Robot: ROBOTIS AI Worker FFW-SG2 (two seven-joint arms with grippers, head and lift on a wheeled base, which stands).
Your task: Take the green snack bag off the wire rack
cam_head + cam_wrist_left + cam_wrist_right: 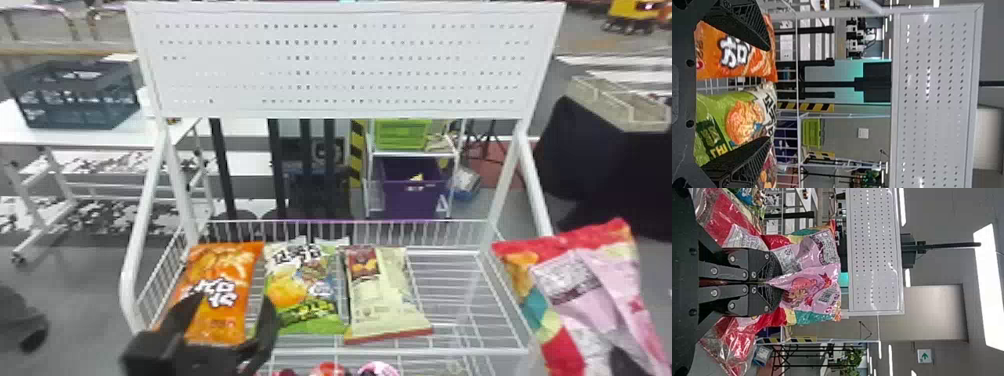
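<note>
Left gripper [230, 306] is wide open, empty; right gripper [624, 361] clamps pink-red bag [575, 295]. Green snack bag [307, 295] lies face-up on wire rack [465, 351].

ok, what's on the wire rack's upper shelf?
Three bags, left to right: orange snack bag, green snack bag, cream snack bag. Whatever lies under them is covered; the left gripper hides part of the orange one.

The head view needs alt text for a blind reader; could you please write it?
A green bag lies between orange bag and cream bag on a white wire rack; the open left pincer hovers in front, a pink bag at right.
</note>
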